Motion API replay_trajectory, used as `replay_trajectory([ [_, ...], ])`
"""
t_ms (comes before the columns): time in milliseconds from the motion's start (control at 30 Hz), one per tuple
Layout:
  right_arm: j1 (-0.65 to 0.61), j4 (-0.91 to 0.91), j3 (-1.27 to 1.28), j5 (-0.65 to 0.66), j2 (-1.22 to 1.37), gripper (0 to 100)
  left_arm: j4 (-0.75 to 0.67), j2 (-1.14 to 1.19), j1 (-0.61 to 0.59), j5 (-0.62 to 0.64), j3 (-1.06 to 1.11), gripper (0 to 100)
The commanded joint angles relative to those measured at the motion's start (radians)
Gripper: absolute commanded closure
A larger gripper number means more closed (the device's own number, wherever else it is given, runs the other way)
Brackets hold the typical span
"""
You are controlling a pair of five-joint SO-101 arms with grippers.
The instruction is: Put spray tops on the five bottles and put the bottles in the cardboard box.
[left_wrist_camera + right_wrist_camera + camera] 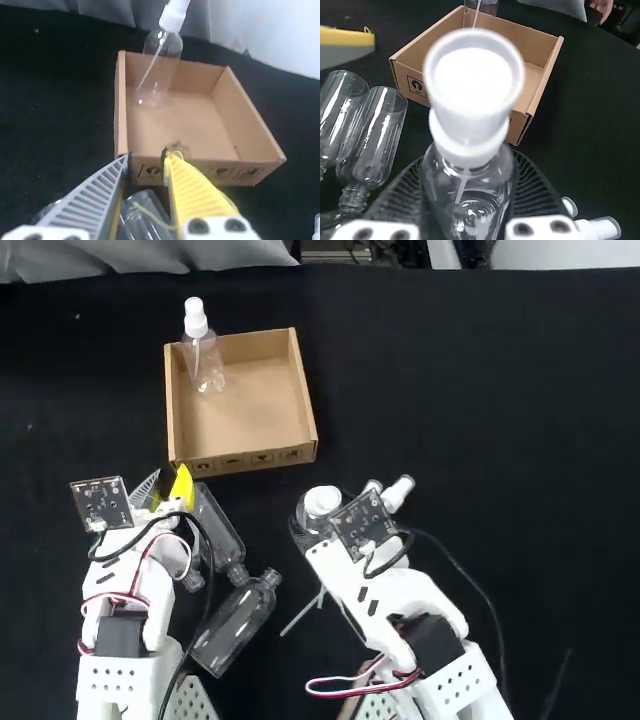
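Note:
My right gripper (318,520) (467,192) is shut on a clear bottle (465,200) capped with a white spray top (470,75) (321,503), in front of the cardboard box (300,390) (540,70). My left gripper (176,490) (146,162), with one grey and one yellow finger, is empty and partly open just short of the box's front wall (200,170). Another capped bottle (201,350) (157,65) leans in the box's far left corner. Three topless bottles (220,530) (238,615) lie by the left arm.
Two loose spray tops (399,490) (595,227) lie beside the right arm. A thin dip tube (300,615) rests on the black cloth between the arms. Most of the box floor (200,130) is bare. Open cloth lies to the right of the box.

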Motion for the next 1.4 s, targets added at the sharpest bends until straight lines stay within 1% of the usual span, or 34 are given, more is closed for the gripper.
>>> replay_trajectory([
  [0, 0.026, -0.032, -0.019, -0.003, -0.028, 94.9, 0.011, -0.009, -0.013, -0.015, 0.025, 90],
  [233, 0.025, -0.06, -0.033, -0.003, -0.027, 95.2, 0.011, -0.005, -0.013, -0.015, 0.025, 90],
  [933, 0.037, -0.061, -0.366, -0.003, -0.002, 95.3, 0.035, -0.008, -0.013, -0.015, 0.025, 89],
  [1167, 0.037, -0.074, -0.539, -0.003, 0.202, 95.3, 0.037, -0.008, -0.013, -0.015, 0.025, 89],
  [1367, 0.034, -0.189, -0.624, -0.005, 0.406, 95.3, 0.037, -0.008, -0.013, -0.017, 0.025, 89],
])
